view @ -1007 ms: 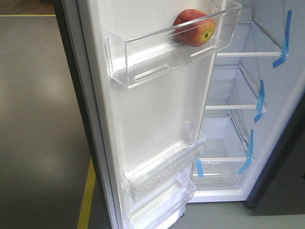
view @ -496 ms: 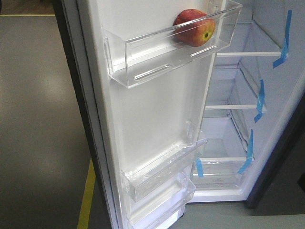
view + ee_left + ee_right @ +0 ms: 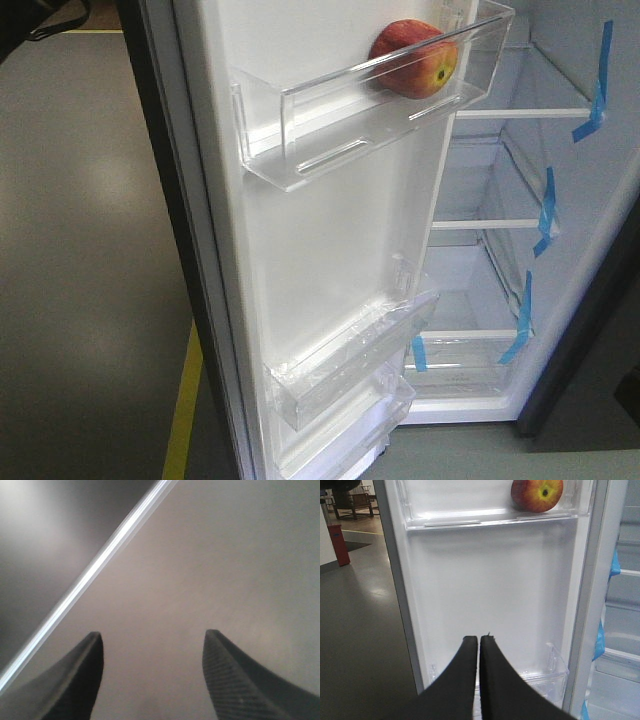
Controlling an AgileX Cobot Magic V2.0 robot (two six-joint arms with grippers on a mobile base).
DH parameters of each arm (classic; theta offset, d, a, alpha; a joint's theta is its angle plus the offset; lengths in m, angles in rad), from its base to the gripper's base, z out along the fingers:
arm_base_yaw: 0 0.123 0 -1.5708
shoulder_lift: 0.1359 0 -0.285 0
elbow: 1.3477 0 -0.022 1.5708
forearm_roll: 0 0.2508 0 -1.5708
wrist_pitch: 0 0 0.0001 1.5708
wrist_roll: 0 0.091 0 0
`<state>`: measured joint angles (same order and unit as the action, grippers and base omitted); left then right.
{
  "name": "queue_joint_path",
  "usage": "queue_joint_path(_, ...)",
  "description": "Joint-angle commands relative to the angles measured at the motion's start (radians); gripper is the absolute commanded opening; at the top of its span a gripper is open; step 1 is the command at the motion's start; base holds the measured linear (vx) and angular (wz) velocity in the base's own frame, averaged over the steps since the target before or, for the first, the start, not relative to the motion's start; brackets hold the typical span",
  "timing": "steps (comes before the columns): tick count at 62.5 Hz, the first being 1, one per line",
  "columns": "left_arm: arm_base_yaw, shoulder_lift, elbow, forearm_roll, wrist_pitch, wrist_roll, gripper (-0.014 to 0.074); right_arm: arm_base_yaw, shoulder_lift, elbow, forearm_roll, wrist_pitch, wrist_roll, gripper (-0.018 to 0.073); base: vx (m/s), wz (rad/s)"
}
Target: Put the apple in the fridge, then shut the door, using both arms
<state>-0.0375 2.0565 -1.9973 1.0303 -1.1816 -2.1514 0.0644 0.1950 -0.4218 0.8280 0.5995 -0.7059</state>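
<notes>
Left wrist view: our left hand, spread, faces the outer side of the tall dark grey fridge door — nearer for pushing; our right hand, pressed together, faces its white lining.

Soft indoor light, blurred left-wrist view

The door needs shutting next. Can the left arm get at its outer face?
Likely yes: the open left tool faces a grey brushed surface, apparently the door, with nothing between.
</notes>
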Motion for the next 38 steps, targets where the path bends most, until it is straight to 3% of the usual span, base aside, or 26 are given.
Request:
queue_joint_path(1,-0.059,-0.070,-0.032,0.006,-0.202,-0.003,0.0433,-0.003,0.011,-0.024,0.037,-0.051,-0.002,0.0004,0.00,0.00)
queue_joint_path(21,-0.263,-0.118,-0.030,0.185,-0.197,-0.003,0.0426,-0.003,0.011,-0.024,0.075,-0.075,-0.005,0.0004,0.00,0.00)
queue_joint_path(28,-0.269,-0.122,-0.030,0.258,-0.192,-0.002,0.0408,-0.003,0.011,-0.024,0.075,-0.092,-0.005,0.0004,0.00,0.00)
queue_joint_path(38,-0.214,-0.122,-0.030,0.295,-0.169,-0.002,0.0384,-0.003,0.016,-0.024,0.065,-0.154,-0.007,0.0024,0.00,0.00)
